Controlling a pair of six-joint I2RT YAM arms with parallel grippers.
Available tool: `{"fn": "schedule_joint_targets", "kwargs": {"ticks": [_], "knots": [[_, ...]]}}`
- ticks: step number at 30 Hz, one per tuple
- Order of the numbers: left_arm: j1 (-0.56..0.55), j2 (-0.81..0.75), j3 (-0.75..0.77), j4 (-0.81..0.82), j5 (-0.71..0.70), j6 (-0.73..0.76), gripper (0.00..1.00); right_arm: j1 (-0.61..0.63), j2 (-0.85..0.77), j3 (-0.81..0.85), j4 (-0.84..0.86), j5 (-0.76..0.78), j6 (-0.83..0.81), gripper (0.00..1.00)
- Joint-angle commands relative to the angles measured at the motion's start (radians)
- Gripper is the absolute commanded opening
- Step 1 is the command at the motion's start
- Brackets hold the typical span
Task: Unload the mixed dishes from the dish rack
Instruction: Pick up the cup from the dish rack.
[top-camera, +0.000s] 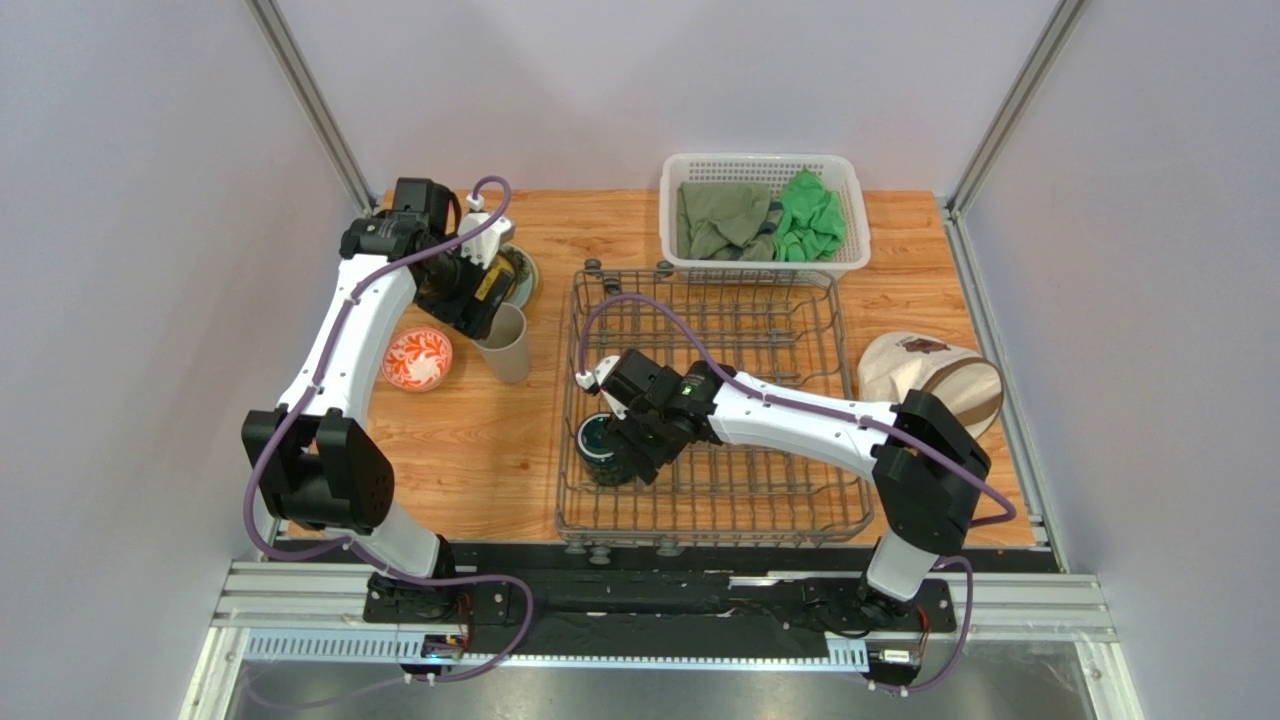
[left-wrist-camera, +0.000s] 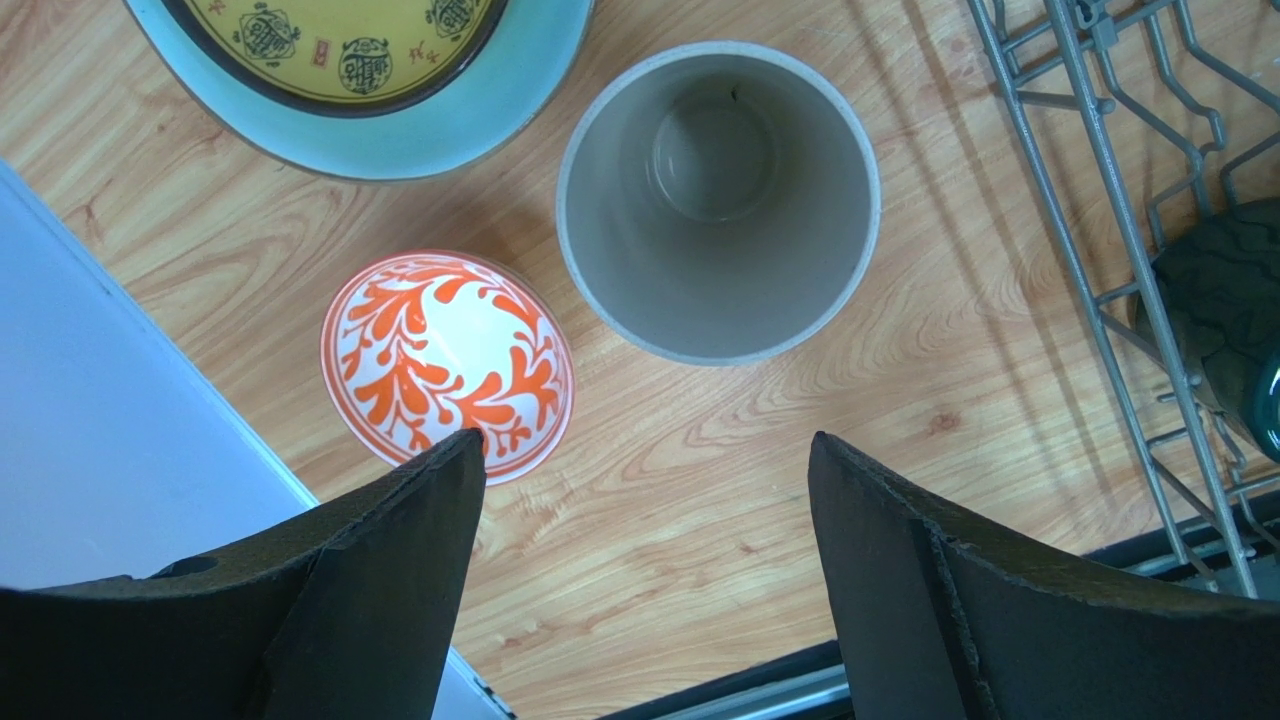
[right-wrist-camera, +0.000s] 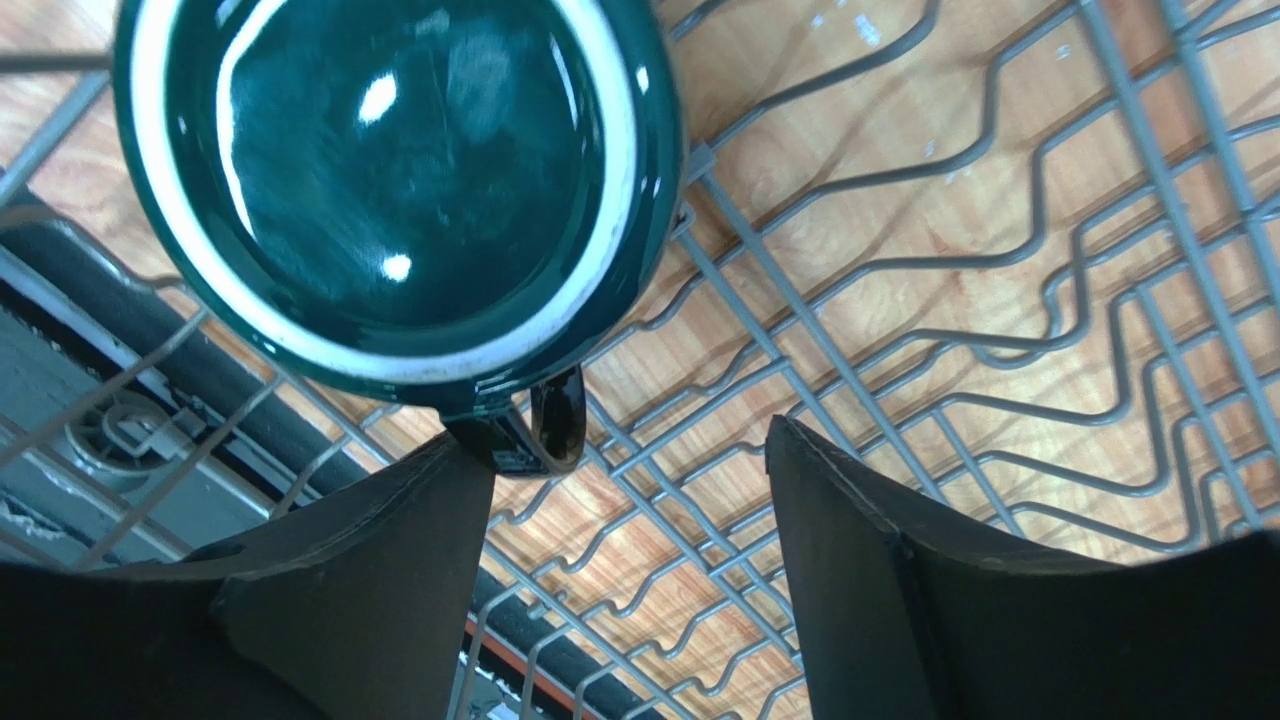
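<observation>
Large grey metal wire dish rack (top-camera: 751, 480) sits mid-counter, nearer the right edge, w/ one dish in it: a glossy dark teal mug (right-wrist-camera: 391, 165) at the rack's near-left corner. The right gripper (right-wrist-camera: 627, 440) hangs just over the rack floor beside the mug. Its fingers are apart w/ nothing btwn them, and the mug's handle (right-wrist-camera: 529, 428) is right at one fingertip; can't tell if they touch. The other dishes stand on the wood toward the far-left corner of the counter. The tall beige ceramic cup (left-wrist-camera: 718, 195) is upright and empty, just left of the rack. The small red-and-white patterned bowl (left-wrist-camera: 446, 360) is beside it on the left-edge side, not touching. The round yellow-and-green plate (left-wrist-camera: 361, 60) lies farther back. The left gripper (left-wrist-camera: 646, 443) hovers above these, fingers wide apart, holding nothing. At the far edge, behind the rack, a white plastic mesh basket (top-camera: 759, 159) holds green cloths (top-camera: 809, 218). A beige cap-like fabric thing (top-camera: 932, 375) lies by the right edge, just beside the rack.
</observation>
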Motion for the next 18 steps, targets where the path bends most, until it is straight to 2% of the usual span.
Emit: {"fn": "schedule_joint_targets", "kwargs": {"ticks": [1, 8, 18], "knots": [[0.006, -0.036, 0.0, 0.018, 0.017, -0.011, 0.87, -0.003, -0.034, -0.03, 0.041, -0.05, -0.041, 0.69], [0.006, -0.032, -0.003, 0.019, 0.023, -0.015, 0.87, 0.0, -0.018, -0.076, 0.084, -0.105, -0.074, 0.66], [0.006, -0.021, 0.007, 0.016, 0.026, -0.017, 0.87, -0.001, -0.038, -0.107, 0.171, -0.096, -0.121, 0.65]]}}
